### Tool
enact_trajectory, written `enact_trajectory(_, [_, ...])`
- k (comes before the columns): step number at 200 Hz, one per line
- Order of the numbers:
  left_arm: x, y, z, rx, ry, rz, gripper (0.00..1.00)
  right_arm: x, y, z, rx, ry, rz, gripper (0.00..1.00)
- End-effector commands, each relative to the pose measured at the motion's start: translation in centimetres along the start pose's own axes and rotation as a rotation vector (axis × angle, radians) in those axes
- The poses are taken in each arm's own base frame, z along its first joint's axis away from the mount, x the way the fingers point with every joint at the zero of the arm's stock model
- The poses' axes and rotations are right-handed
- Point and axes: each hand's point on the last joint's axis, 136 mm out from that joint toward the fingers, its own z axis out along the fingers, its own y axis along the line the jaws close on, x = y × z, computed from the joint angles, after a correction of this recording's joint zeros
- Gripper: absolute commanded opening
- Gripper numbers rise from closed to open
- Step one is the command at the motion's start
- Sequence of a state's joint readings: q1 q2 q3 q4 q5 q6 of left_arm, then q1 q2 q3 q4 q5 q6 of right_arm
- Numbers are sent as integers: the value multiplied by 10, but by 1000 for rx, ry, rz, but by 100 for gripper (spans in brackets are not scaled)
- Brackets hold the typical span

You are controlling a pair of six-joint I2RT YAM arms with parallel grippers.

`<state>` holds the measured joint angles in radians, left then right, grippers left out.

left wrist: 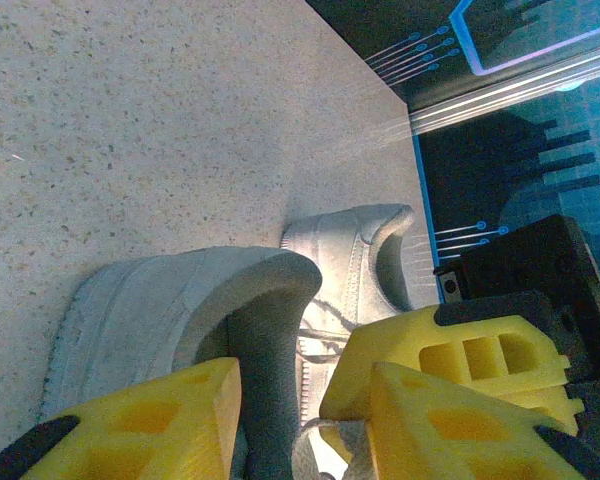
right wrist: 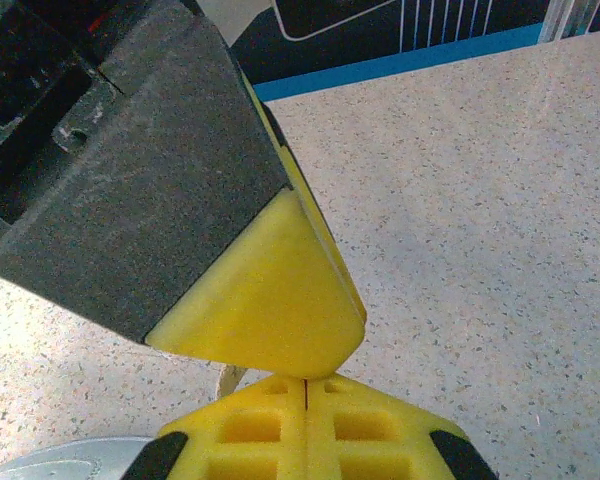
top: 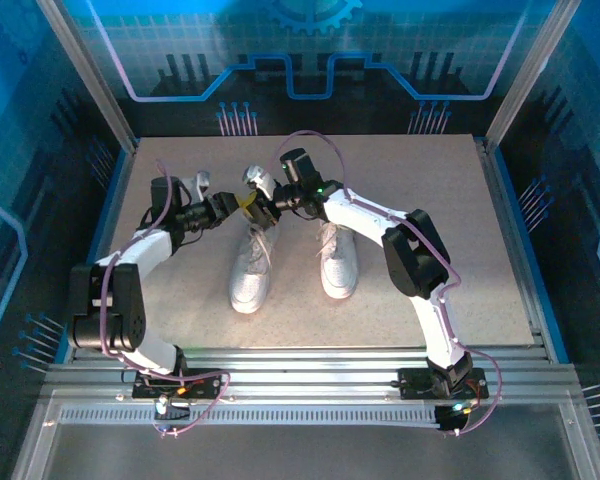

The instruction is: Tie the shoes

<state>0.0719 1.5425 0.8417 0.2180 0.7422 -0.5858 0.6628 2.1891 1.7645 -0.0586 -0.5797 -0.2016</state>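
— Top external, frame centre: the pair of white low-top lace-up sneakers (top: pixel 248 272). Our claws?
— We see the right gripper (right wrist: pixel 307 428) clenched and the left gripper (left wrist: pixel 305 388) half-spread over the left-hand heel. We pinch only the thin white lace (left wrist: pixel 325 335), slowly.

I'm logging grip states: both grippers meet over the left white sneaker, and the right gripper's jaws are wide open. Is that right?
Not quite: the right gripper is shut, its yellow fingers pressed together in the right wrist view. Both grippers do meet over the left white sneaker.
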Motion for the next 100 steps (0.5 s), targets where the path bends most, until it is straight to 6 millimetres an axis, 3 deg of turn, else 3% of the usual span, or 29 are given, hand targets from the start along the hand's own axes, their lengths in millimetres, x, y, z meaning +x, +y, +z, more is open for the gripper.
enact_trajectory(1, [9,5,4,32,29,-42,37,-25,12,-8,-4,-48,-36,0])
enact_trajectory(21, [10,4,7,59,34,-68,27,-25,11,-8,4,-49,-31,0])
enact_trajectory(44, [9,3,7,77,21,-84,0,-27,9,-10,19,-55,-20,2])
enact_trajectory(68, [7,4,6,70,9,-87,0,-28,9,-14,43,-54,-12,8])
enact_trajectory(100, [4,7,2,50,-6,-81,0,-26,10,-22,68,-41,-2,27])
